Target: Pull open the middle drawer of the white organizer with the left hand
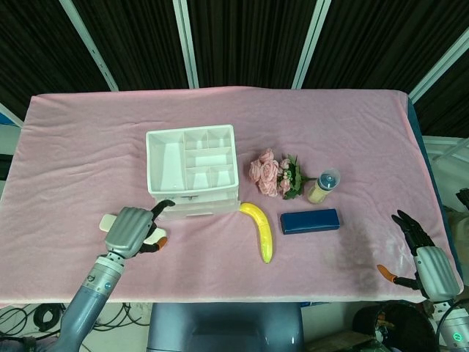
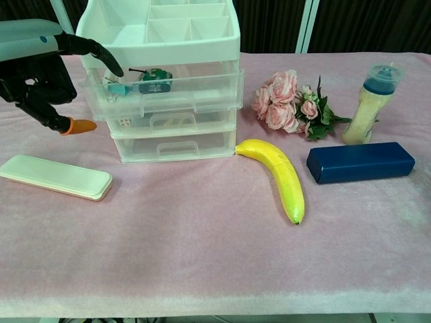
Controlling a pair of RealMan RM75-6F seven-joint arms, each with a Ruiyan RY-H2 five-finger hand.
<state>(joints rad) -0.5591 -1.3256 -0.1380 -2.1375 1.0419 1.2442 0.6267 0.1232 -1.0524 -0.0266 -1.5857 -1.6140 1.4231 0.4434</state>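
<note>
On our left lay the flat white case [image 2: 55,176] on the pink cloth [image 2: 202,256]. Just above it our left hand [image 2: 42,74] hung loose, holding nothing. Our right hand [image 1: 425,257] rested spread out and empty at the near right edge. Behind stood the white organizer [image 2: 165,81], left of the banana [image 2: 276,175]. Its middle drawer [image 2: 175,121] looked light, smooth and slippery, so we thought we should hook the little front handle [image 2: 163,119].

We see our left hand [image 1: 130,229] w/ fingers partly curled, empty, just left-front of the white organizer [image 1: 192,170], over a flat cream case [image 1: 110,221]. Right hand [image 1: 425,258] rests open at the table's far right edge.
</note>
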